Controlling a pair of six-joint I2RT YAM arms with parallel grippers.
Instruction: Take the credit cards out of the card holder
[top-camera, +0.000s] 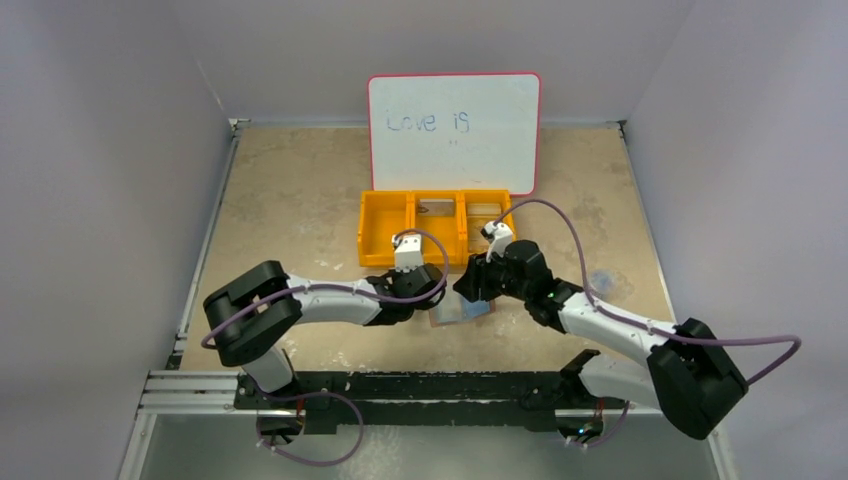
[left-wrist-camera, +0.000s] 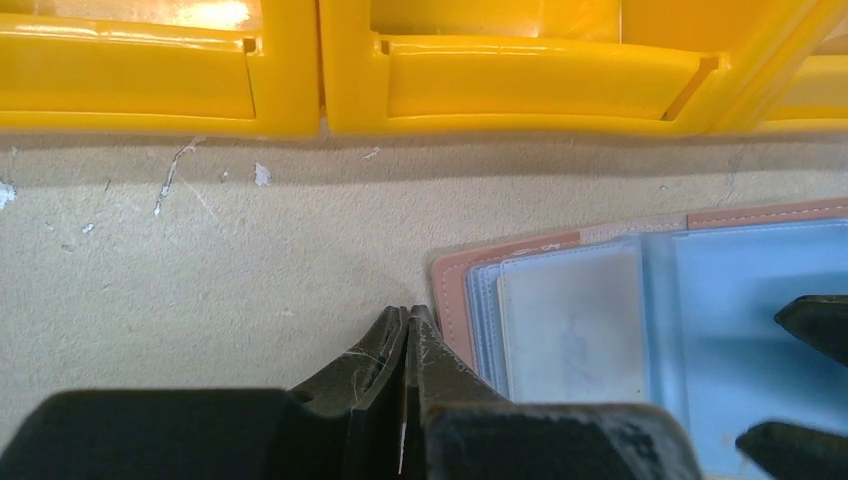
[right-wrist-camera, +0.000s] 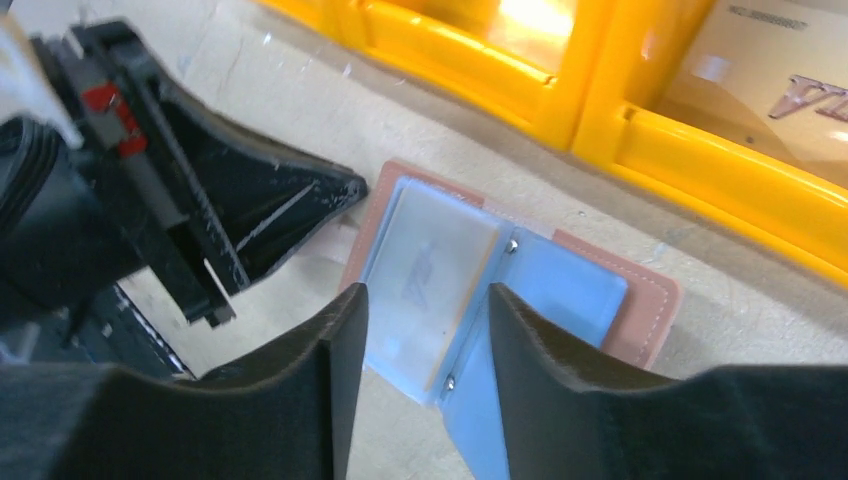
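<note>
Scuffed beige table bearing three things.
The card holder lies open and flat on it, pale blue pockets up, directly beneath the right gripper. Its brown edge is just to the right of the tips of the left gripper. The orange tray sits just beyond both grippers, near the holder but apart from it. A whiteboard stands behind the tray.

Pale grey walls, scuffed beige tabletop, whiteboard propped at back
</note>
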